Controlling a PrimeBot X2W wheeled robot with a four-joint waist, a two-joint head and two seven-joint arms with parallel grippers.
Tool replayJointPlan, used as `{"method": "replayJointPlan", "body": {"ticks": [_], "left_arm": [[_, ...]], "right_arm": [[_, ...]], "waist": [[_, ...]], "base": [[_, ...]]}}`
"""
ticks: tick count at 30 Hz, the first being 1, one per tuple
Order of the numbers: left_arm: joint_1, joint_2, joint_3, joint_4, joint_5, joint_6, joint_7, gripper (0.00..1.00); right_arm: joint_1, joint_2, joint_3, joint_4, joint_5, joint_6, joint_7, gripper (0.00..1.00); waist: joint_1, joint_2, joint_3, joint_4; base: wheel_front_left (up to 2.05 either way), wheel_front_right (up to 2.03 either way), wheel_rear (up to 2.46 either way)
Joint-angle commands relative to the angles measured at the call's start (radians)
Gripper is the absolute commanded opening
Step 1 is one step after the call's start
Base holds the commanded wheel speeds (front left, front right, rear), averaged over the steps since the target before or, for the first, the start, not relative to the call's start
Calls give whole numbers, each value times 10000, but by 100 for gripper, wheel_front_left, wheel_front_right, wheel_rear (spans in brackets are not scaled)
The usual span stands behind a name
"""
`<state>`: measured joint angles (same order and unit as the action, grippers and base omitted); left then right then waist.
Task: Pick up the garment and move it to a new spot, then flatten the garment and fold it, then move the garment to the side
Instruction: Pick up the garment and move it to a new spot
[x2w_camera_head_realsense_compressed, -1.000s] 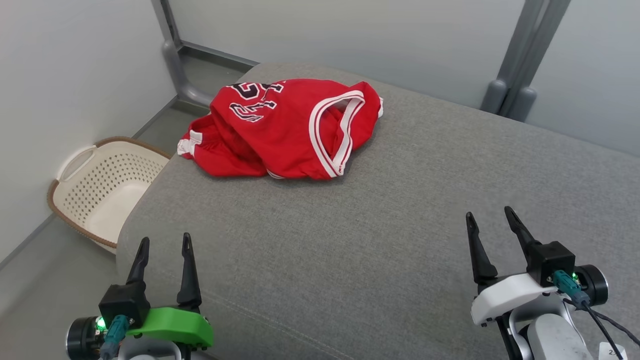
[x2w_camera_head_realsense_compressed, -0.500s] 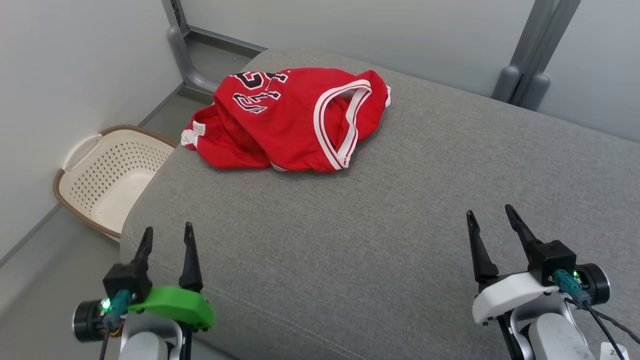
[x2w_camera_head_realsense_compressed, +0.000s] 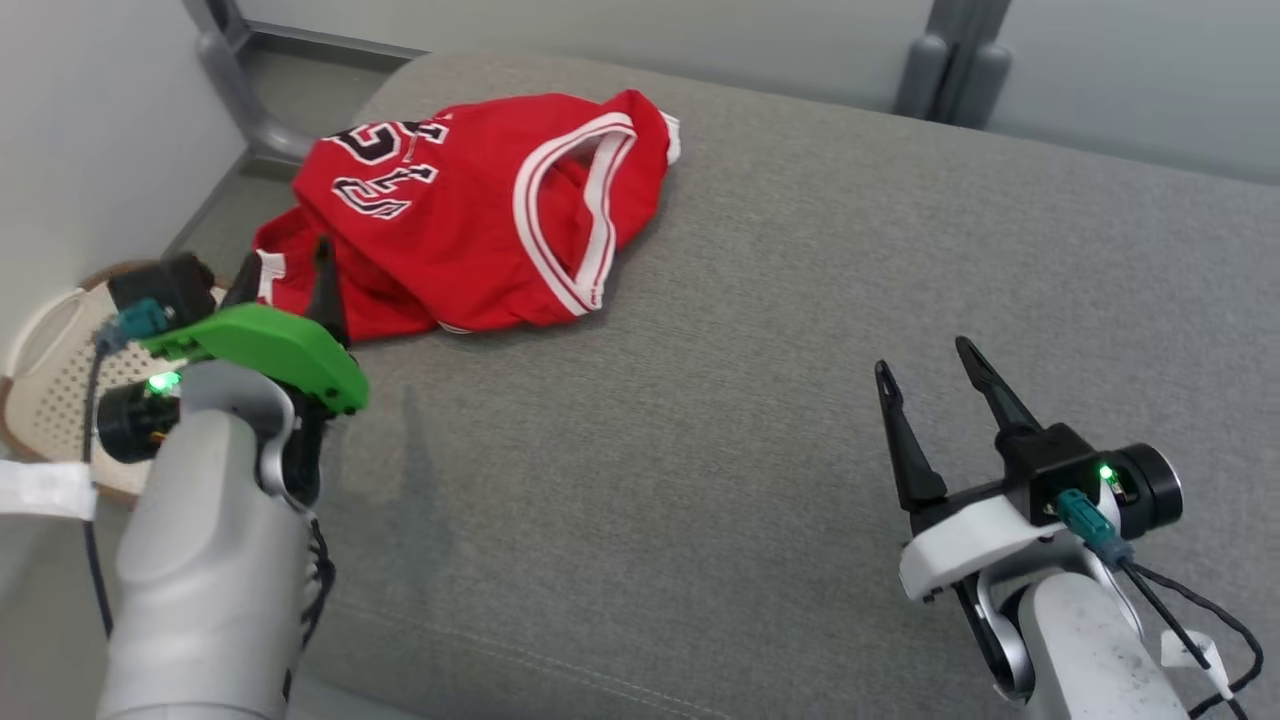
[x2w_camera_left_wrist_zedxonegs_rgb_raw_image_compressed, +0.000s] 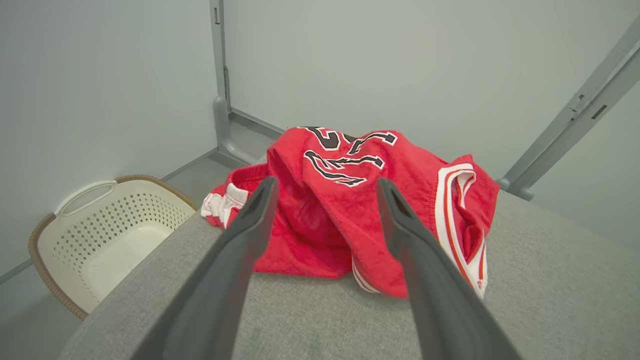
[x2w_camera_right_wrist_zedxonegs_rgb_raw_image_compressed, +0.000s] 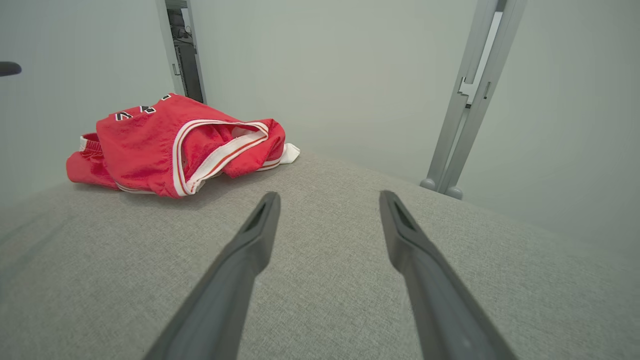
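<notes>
Here, garment (x2w_camera_head_realsense_compressed: 470, 210) at far-left cushion (x2w_camera_head_realsense_compressed: 760, 380) edge, left gripper (x2w_camera_left_wrist_zedxonegs_rgb_raw_image_compressed: 326, 181) near, right gripper (x2w_camera_head_realsense_compressed: 922, 353) apart, both wide, empty.

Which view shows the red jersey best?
The head view: the jersey seen from above, nearly whole. The left wrist view has it close, behind the left gripper; the right wrist view shows it far, from the side.

Soft, even, bright light fills all three views, diffuse enough that the pale walls (x2w_camera_right_wrist_zedxonegs_rgb_raw_image_compressed: 350, 75) carry no glare. Shadows are faint: a dim smudge on the grey cushion (x2w_camera_head_realsense_compressed: 700, 450) beside the left arm (x2w_camera_head_realsense_compressed: 200, 540), a thin dark line under the red jersey (x2w_camera_head_realsense_compressed: 470, 220). The wide-angle wrist views tilt the wall posts (x2w_camera_left_wrist_zedxonegs_rgb_raw_image_compressed: 575, 115) near the edges, and the fingers (x2w_camera_left_wrist_zedxonegs_rgb_raw_image_compressed: 235, 260) of the left gripper (x2w_camera_left_wrist_zedxonegs_rgb_raw_image_compressed: 325, 182) blur toward the lens
</notes>
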<state>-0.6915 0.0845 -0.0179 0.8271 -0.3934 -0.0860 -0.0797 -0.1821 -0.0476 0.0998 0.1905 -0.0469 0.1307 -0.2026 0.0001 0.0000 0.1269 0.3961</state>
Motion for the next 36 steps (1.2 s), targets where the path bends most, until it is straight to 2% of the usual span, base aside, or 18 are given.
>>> {"method": "replayJointPlan", "body": {"ticks": [1, 7, 10, 15, 23, 25, 26, 36], "left_arm": [[-485, 122, 93, 248, -188, -64, 156, 100], [-2034, 739, 444, 1270, -700, -159, 1013, 100], [-2682, 1109, 616, 1651, -802, 21, 1484, 100], [-3436, 1745, 659, 2041, -611, 710, 1920, 100], [-3846, 2230, 504, 2698, -442, 1591, 2939, 100], [-3875, 2267, 405, 2728, -362, 1651, 3067, 31], [-3899, 2250, 356, 2689, -352, 1582, 3124, 0], [-4245, 2541, 35, 1729, -244, 998, 2758, 0]], "right_arm": [[-277, -46, 135, -144, -130, 1, 73, 100], [-736, -46, 514, -668, -318, 1, 237, 100], [-856, -40, 631, -916, -295, 1, 286, 100], [-910, -37, 673, -1168, -271, 1, 278, 100], [-911, -37, 634, -1201, 27, 1, 164, 100], [-941, -37, 648, -1166, 102, 1, 131, 100], [-950, -37, 631, -1137, 153, 1, 97, 100], [-982, -40, 955, -390, 867, 1, -304, 100]], "waist": [[-1, 0, 1473, -1640], [-1, 0, 2518, -2736], [-1, 0, 3013, -3162], [-1, 0, 3570, -3563], [-1, 0, 3806, -3707], [-1, 0, 3739, -3680], [-1, 0, 3678, -3646], [-1, 0, 2280, -3447]], "base": [[0, 0, 0], [0, 0, 0], [0, 0, 0], [0, 0, 0], [0, 0, 0], [0, 0, 0], [0, 0, 0], [0, 0, 0]]}}
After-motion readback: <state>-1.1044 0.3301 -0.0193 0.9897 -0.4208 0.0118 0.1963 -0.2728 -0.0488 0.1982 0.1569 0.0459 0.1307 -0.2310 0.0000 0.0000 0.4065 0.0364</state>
